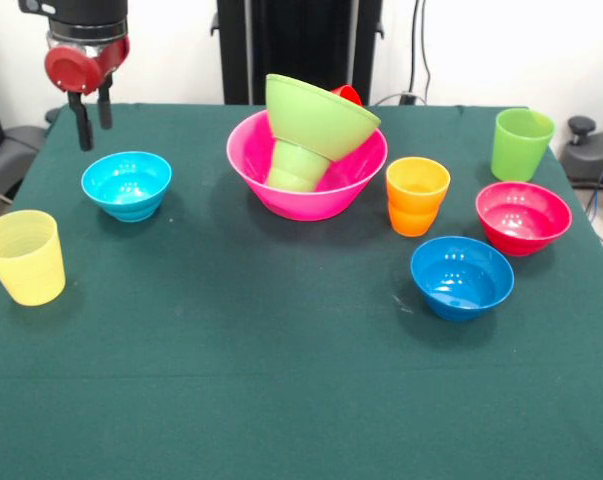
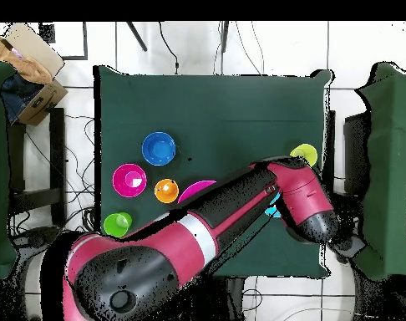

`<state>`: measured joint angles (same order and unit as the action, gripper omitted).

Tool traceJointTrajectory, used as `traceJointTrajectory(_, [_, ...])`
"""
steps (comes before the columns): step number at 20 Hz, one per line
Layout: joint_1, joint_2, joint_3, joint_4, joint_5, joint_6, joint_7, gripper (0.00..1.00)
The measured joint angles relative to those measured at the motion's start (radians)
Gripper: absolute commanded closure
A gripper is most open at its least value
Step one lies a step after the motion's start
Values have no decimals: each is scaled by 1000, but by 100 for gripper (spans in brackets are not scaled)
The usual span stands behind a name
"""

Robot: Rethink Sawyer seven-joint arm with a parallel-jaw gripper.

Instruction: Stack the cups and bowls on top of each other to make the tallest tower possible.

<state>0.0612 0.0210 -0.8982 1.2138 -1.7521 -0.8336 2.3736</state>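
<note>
The tower sits at upper centre of the front view, and it leans: the pink bowl rests on the green cloth, a small green cup stands upside down inside it, and the lime bowl rests tilted on that cup, its mouth turned toward the upper right and its lower edge touching the pink bowl's far rim. Only a sliver of the red cup shows behind the lime bowl's upper rim. To the right, just beside the pink bowl, stands the orange cup; further right lies the magenta bowl, with the tall lime cup behind it near the upper right. The dark blue bowl sits below the orange cup, toward the right centre. On the left, the light blue bowl lies apart from the pink bowl, and the yellow cup stands at the left edge. The gripper hangs in the upper left corner above the cloth, over and behind the light blue bowl, holding nothing; its two dark fingers point down with a narrow gap between them. In the overhead view the arm crosses the lower half of the frame and hides most of the tower.
</note>
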Motion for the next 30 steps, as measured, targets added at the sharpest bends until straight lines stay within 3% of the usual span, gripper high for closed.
traceJointTrajectory(12, [-18,1,43,0,88,29,0,0])
traceJointTrajectory(24, [-21,0,53,2,107,36,0,0])
traceJointTrajectory(30, [-48,-1,79,9,178,65,-16,0])
